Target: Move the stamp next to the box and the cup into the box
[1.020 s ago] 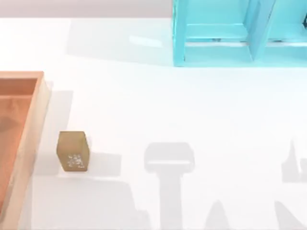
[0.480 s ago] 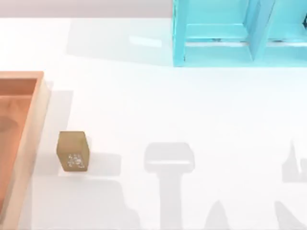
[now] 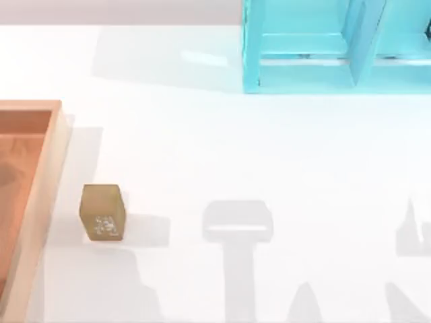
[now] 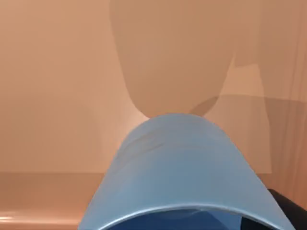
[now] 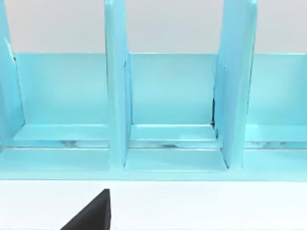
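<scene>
Stamp [image 3: 102, 212] upright beside box [image 3: 42, 188], speckled face toward cam; finger states can't tell.

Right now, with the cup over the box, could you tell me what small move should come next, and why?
Probably lower and release the cup into the box. The left wrist view has the cup close up over the box's orange-brown floor, casting a shadow on it, and the stamp already stands beside the box's rim on the table, so that part looks settled.
</scene>
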`<state>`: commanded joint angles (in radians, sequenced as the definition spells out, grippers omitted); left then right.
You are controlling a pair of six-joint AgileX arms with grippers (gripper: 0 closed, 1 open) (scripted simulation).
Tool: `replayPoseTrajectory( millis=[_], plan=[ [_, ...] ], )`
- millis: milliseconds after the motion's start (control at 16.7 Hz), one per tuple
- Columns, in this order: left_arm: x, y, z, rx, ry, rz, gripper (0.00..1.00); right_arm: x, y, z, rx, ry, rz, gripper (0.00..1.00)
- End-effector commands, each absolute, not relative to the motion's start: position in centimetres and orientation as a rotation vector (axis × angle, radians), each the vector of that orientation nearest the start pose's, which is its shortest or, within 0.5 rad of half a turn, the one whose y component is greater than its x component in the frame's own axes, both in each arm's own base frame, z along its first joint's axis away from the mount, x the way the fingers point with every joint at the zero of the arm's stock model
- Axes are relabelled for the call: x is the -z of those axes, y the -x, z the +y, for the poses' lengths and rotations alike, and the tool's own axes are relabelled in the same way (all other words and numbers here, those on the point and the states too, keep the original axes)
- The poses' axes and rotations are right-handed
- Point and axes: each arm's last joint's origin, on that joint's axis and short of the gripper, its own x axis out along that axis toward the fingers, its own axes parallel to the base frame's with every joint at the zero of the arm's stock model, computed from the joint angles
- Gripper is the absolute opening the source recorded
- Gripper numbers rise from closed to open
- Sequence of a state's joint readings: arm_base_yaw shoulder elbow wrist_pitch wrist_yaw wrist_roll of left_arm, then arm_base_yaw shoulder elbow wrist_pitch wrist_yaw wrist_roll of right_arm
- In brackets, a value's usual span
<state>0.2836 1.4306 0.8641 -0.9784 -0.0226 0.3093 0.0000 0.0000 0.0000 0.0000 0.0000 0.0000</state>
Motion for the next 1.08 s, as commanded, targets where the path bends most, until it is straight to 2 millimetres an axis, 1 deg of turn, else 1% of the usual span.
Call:
replayPoseTrajectory(
  millis=[240,480,1080],
  plan=[
    [-16.4,-21.9,6.9,-0.002,-0.042,1.554,0.0,-16.0,-10.6,-0.1,0.0,0.0,0.0,1.0],
    [-16.3,-21.9,6.9,-0.001,-0.041,1.555,0.0,-16.0,-10.6,-0.1,0.0,0.0,0.0,1.0],
    [-16.3,-21.9,6.9,-0.001,-0.041,1.555,0.75,-16.0,-10.6,-0.1,0.0,0.0,0.0,1.0]
  ],
)
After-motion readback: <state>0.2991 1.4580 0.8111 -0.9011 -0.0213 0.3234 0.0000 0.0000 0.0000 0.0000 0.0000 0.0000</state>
